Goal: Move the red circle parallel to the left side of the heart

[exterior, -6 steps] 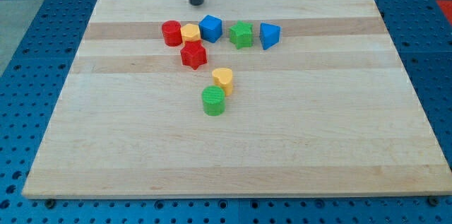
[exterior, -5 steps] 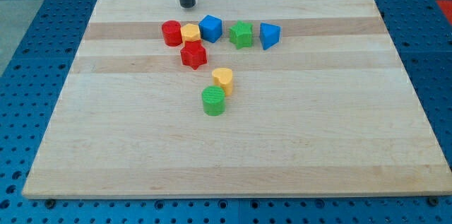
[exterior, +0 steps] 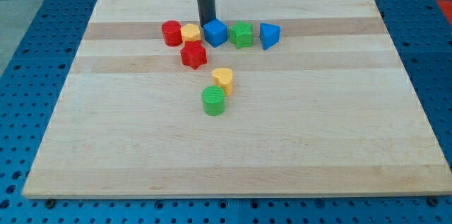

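Observation:
The red circle [exterior: 171, 33] is a short red cylinder at the left end of a row of blocks near the view's top. The yellow heart [exterior: 223, 80] lies lower, near the board's middle, touching a green cylinder [exterior: 213, 101] below it. My tip [exterior: 206, 23] is at the top-left edge of the blue cube [exterior: 215, 32], apparently touching it, to the right of the red circle and beyond a yellow block [exterior: 191, 34].
A red star-like block [exterior: 193, 55] sits below the yellow block. A green block [exterior: 241, 35] touches the blue cube's right side, and a blue triangle [exterior: 269, 35] lies further right. The wooden board [exterior: 233, 146] rests on a blue perforated table.
My tip has moved right and down the view, from the board's top edge to the blue cube. The blue cube has shifted slightly right, against the green block.

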`<action>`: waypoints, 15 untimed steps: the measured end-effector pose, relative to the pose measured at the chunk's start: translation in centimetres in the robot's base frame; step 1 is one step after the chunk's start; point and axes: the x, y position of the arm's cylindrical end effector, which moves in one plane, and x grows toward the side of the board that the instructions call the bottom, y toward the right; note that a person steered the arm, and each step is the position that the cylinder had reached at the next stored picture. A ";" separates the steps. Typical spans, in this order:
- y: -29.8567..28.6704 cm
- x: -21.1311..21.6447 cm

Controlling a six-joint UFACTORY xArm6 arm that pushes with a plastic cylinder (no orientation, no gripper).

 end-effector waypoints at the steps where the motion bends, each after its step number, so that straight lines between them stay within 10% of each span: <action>1: 0.0 0.0; 6: -5.8 -1.2; 10: -14.2 10.1; 13: -12.8 -3.2; 15: -7.8 -3.7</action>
